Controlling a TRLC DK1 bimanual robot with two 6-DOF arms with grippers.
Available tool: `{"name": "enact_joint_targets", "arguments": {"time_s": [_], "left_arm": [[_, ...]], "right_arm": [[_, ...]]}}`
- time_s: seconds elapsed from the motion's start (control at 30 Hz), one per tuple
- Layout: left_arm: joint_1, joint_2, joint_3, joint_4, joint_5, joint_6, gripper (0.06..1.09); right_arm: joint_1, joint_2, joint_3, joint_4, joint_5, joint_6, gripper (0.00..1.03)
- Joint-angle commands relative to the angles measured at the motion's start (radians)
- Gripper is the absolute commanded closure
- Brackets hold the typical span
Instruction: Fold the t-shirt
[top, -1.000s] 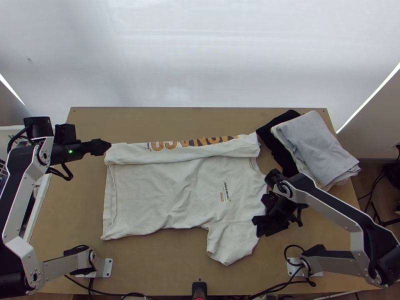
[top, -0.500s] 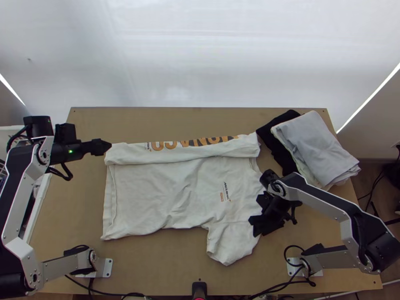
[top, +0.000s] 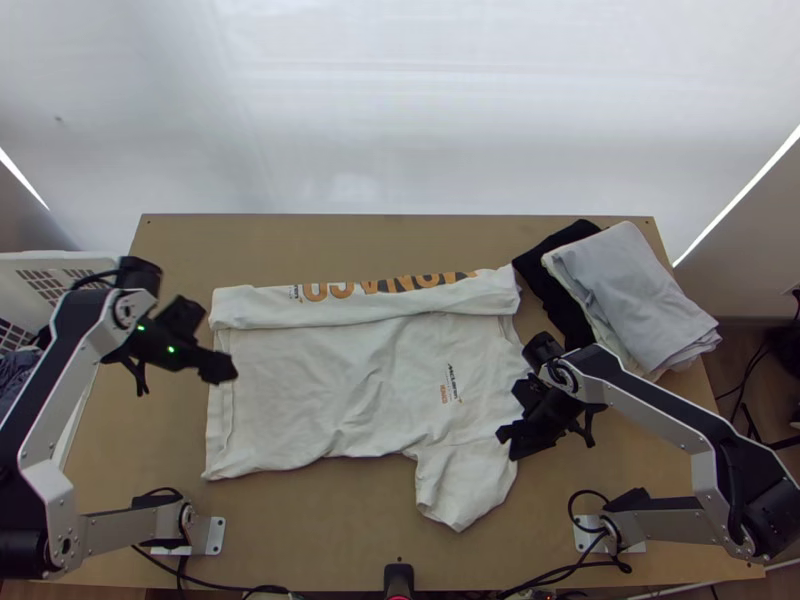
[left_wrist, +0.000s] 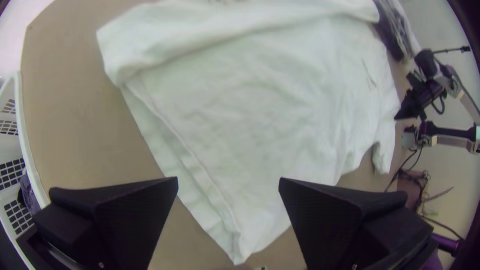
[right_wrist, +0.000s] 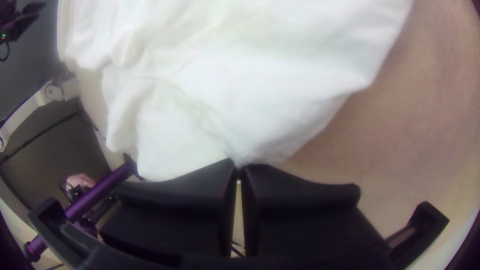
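My left gripper (top: 222, 368) is over the t-shirt's left edge; the left wrist view shows that gripper (left_wrist: 229, 185) open, with nothing between its fingers. The cream t-shirt (top: 310, 390) lies lengthwise across the table, its far side folded over in a long strip with orange print, its near sleeve spread toward the table's front. At the shirt's right side, by that sleeve, is my right gripper (top: 508, 440). In the right wrist view this gripper (right_wrist: 238, 167) is shut on the t-shirt (right_wrist: 225, 100), pinching cloth at its fingertips.
Folded grey clothing (top: 635, 290) lies on a black garment (top: 550, 285) at the table's back right. Beside the table's left edge stands a white basket (top: 45, 275) with dark cloth inside. Bare table (top: 320, 520) shows in front of the shirt.
My left gripper has swung from the shirt's far left corner toward the near side, along its left edge. My right gripper has shifted slightly left and farther back.
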Motion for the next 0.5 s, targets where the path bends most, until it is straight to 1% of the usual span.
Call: {"name": "enact_joint_targets", "arguments": {"time_s": [0.0,0.13,0.17,0.27,0.4,0.47], "left_arm": [[-0.138,0.084,-0.03,-0.25,-0.146,0.062,0.11],[-0.211,0.1,-0.108,-0.326,-0.295,0.056,0.11],[-0.227,0.096,-0.125,-0.33,-0.309,0.059,0.11],[-0.265,0.072,-0.183,-0.33,-0.315,0.081,0.11],[-0.35,0.067,-0.255,-0.323,-0.318,0.078,0.11],[-0.386,0.067,-0.289,-0.294,-0.318,0.071,0.11]], "right_arm": [[-0.006,-0.017,0.002,0.001,-0.001,0.008,1.0],[-0.009,-0.026,0.004,-0.001,-0.001,0.009,1.0],[-0.01,-0.028,0.002,-0.002,-0.001,0.009,1.0],[-0.015,-0.034,-0.001,-0.006,-0.001,0.009,1.0],[-0.017,-0.035,0.004,-0.007,-0.001,0.011,1.0],[-0.017,-0.035,0.01,-0.007,-0.001,0.015,1.0]]}}
